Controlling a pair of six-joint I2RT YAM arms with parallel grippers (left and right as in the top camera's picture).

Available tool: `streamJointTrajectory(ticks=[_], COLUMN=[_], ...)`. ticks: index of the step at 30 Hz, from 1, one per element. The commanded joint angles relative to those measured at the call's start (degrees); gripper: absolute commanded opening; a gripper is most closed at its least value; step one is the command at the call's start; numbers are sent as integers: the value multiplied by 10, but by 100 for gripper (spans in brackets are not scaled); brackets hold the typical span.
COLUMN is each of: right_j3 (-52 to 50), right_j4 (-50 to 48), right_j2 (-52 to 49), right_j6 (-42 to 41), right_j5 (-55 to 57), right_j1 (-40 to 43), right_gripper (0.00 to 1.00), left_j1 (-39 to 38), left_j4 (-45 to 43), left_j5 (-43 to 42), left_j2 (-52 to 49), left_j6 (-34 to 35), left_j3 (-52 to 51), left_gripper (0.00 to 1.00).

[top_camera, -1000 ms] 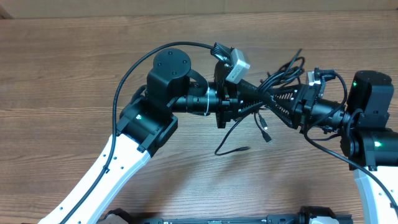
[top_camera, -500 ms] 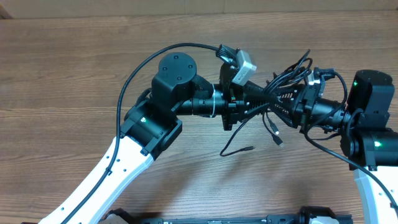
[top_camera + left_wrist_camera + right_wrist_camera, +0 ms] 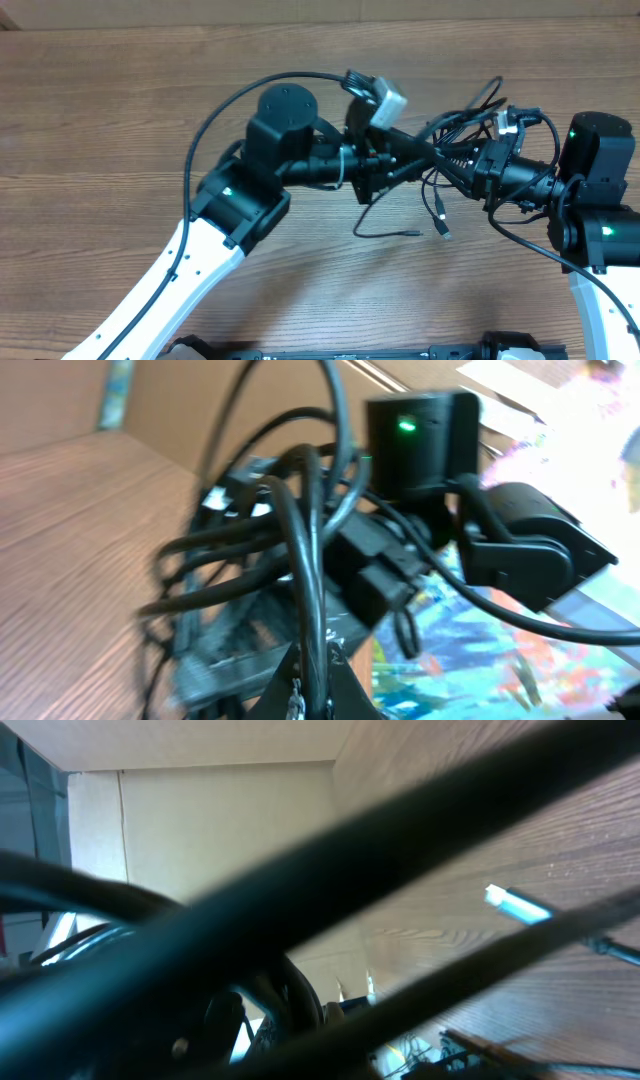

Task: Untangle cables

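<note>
The cables [image 3: 462, 118] are a tangle of thin black cords held above the table between my two grippers. Loose ends with plug tips hang down [image 3: 441, 212] and one end curls in the air above the table [image 3: 398, 233]. My left gripper [image 3: 416, 160] is shut on one black cord, which runs up from between its fingertips in the left wrist view [image 3: 312, 678]. My right gripper [image 3: 452, 163] faces it from the right, its fingers closed into the tangle. The right wrist view shows blurred dark cords [image 3: 330, 890] across the lens, and its jaws are hidden.
The wooden table [image 3: 120, 120] lies under both arms. The left arm's thick black cable [image 3: 215, 115] arcs over its wrist. The right arm's base [image 3: 598, 190] stands at the right edge.
My left gripper has barely moved. The tangle has shifted slightly right, and the trailing cord end has swung right.
</note>
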State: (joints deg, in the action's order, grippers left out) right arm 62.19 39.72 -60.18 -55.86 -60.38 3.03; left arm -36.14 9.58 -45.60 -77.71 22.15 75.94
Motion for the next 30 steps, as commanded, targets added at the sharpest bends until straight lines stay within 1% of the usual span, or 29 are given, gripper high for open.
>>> streamJointTrajectory(ticks=[1, 4, 7, 9, 12, 18, 20, 23, 25, 30], right_j3=[1, 1, 1, 1, 1, 1, 1, 1, 1, 0], right_j4=[-5, -5, -13, -25, -42, -84, -103, -124, -124, -120], right_j2=[7, 7, 7, 7, 7, 7, 7, 7, 7, 7], right_j6=[10, 10, 13, 17, 17, 23, 23, 23, 27, 76], right_j5=[-23, -23, -30, -48, -73, -134, -156, -182, -182, -214], right_j1=[3, 3, 3, 3, 3, 3, 3, 3, 2, 2], right_gripper=[4, 4, 4, 4, 4, 4, 4, 4, 4, 4], left_j1=[47, 63, 65, 65, 65, 65, 65, 65, 65, 66], left_j4=[47, 92, 125, 138, 140, 156, 161, 160, 157, 125], left_j5=[13, 48, 80, 94, 104, 199, 257, 289, 292, 312], left_j2=[1, 1, 1, 1, 1, 1, 1, 1, 1, 1], left_j6=[-34, -50, -79, -83, -85, -84, -84, -84, -82, -80], left_j3=[3, 3, 3, 3, 3, 3, 3, 3, 3, 3], left_gripper=[4, 4, 4, 4, 4, 4, 4, 4, 4, 4])
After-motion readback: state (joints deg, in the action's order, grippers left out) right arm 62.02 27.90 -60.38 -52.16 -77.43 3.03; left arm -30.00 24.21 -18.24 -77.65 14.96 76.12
